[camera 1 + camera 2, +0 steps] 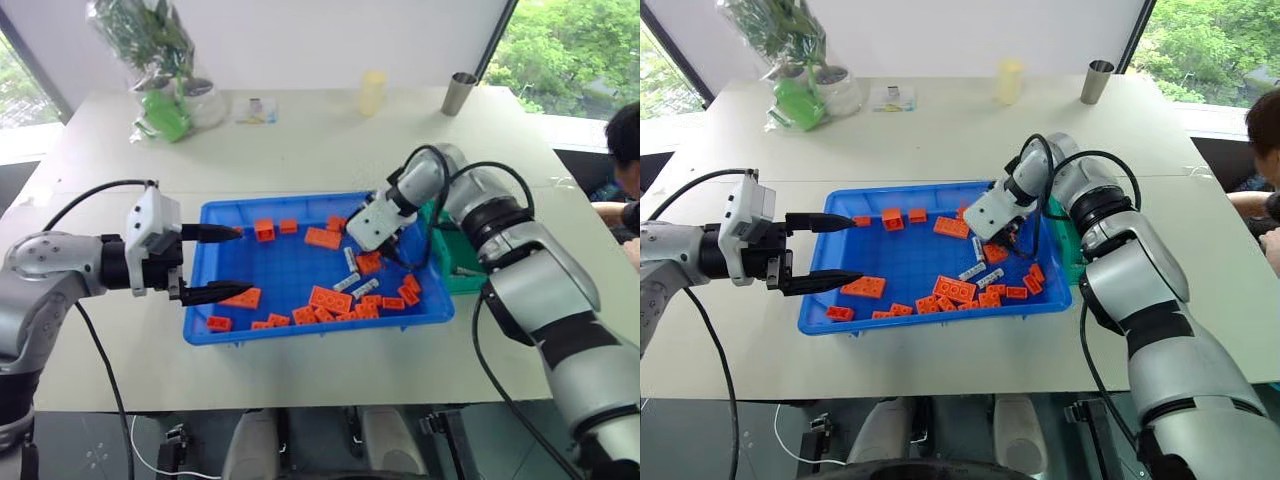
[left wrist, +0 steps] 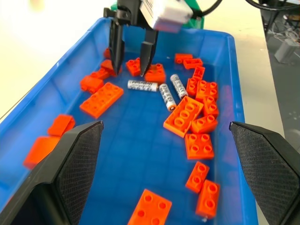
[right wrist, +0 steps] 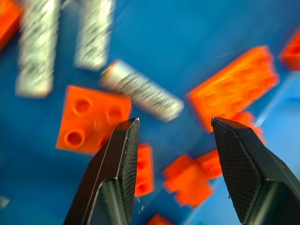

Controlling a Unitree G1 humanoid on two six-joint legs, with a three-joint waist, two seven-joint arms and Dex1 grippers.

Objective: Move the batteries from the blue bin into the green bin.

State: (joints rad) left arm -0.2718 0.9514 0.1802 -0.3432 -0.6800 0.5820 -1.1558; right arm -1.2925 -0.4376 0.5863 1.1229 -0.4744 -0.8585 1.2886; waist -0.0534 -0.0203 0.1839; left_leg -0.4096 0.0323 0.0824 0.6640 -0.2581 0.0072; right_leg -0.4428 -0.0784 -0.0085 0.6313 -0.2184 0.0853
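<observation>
left eye view, pale table [image 1: 300,150] by windows, blue bin [image 1: 320,325], both grippers' jaws open, empty

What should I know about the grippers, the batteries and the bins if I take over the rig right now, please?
Left gripper: open, empty, at the blue bin's left rim.
Right gripper: open, empty, pointing down into the blue bin just above the bricks and batteries.
Batteries: three visible, all lying in the blue bin among the orange bricks.
Green bin: right of the blue bin, mostly hidden by the right arm; contents cannot be told.
Done: no transfer evident. Left: move all three.
</observation>
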